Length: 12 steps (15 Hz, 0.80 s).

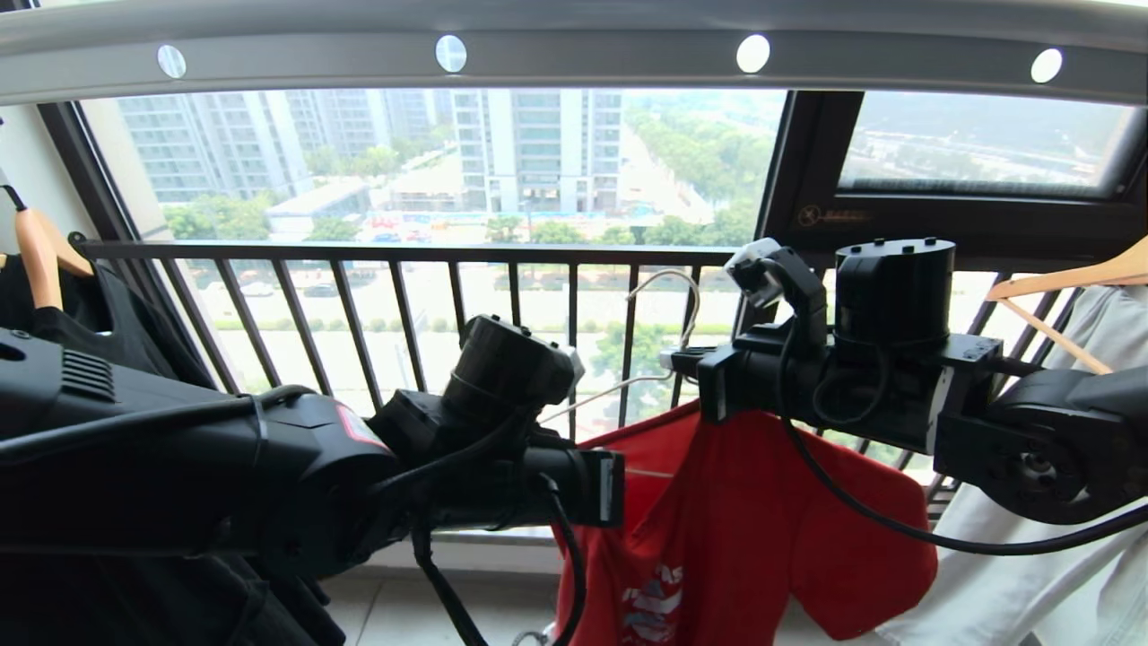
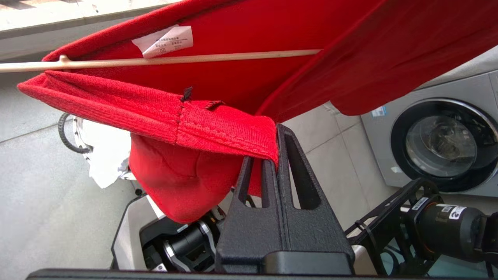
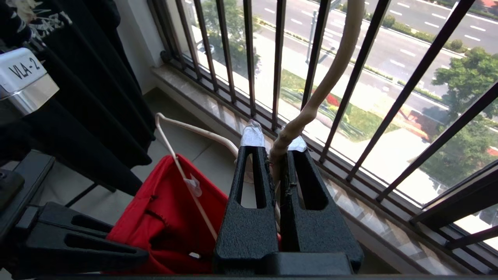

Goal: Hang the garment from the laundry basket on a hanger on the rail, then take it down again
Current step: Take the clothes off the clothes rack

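The red garment (image 1: 735, 520) hangs on the white wire hanger (image 1: 668, 287), whose hook stands free well below the rail (image 1: 574, 54). My right gripper (image 3: 278, 149) is shut on the hanger's twisted neck (image 3: 295, 124), just above the collar. My left gripper (image 2: 274, 146) is shut on a stitched edge of the garment (image 2: 218, 124), below the hanger's shoulder wire (image 2: 175, 60) and the white neck label (image 2: 163, 41). In the head view my left wrist (image 1: 601, 484) is at the garment's left side. A bit of the laundry basket (image 2: 72, 134) shows on the floor beneath.
The black barred window railing (image 1: 404, 305) runs close behind the hanger. A black T-shirt on a wooden hanger (image 1: 40, 260) hangs at the left. A pale garment (image 1: 1058, 502) on another wooden hanger hangs at the right. A washing machine (image 2: 439, 144) stands to my right.
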Available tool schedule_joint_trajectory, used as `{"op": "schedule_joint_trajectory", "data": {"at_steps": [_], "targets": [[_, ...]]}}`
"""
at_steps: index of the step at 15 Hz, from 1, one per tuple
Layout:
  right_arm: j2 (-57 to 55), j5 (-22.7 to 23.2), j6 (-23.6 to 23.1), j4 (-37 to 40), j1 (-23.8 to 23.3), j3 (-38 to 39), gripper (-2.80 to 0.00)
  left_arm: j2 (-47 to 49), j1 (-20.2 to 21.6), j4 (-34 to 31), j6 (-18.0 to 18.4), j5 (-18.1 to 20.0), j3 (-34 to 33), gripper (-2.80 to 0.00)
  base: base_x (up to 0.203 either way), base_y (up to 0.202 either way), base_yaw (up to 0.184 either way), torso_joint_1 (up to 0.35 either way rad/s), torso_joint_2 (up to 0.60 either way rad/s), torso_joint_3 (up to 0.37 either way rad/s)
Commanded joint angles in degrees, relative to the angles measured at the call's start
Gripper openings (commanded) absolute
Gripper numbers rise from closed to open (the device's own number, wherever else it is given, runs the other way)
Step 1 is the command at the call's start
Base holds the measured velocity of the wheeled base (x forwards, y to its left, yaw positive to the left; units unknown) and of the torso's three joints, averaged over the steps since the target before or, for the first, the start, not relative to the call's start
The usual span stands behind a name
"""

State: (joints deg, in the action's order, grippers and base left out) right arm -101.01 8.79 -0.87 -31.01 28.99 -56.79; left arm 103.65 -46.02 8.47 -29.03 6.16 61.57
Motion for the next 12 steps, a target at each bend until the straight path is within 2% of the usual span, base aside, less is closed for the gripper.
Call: {"op": "schedule_joint_trajectory", "data": {"at_steps": [1,3,12], "targets": [[-0.76,-0.78,1.83,-1.86,1.15,-0.34,-2.8,2.22,-2.57,0.44,-0.09,-4.2,-0.19,-2.8,0.0,0.0,0.0,0.0,0.0,0.0],[-1.1,-2.15,2.28,-2.22,2.01,-0.69,-2.8,3.68,-4.46,0.5,-0.15,-5.35,-0.6,-2.8,0.0,0.0,0.0,0.0,0.0,0.0],[-1.29,-3.75,2.28,-2.22,1.7,-1.46,-2.8,2.76,-3.77,0.39,0.87,-6.51,-0.53,-2.8,0.0,0.0,0.0,0.0,0.0,0.0]]}}
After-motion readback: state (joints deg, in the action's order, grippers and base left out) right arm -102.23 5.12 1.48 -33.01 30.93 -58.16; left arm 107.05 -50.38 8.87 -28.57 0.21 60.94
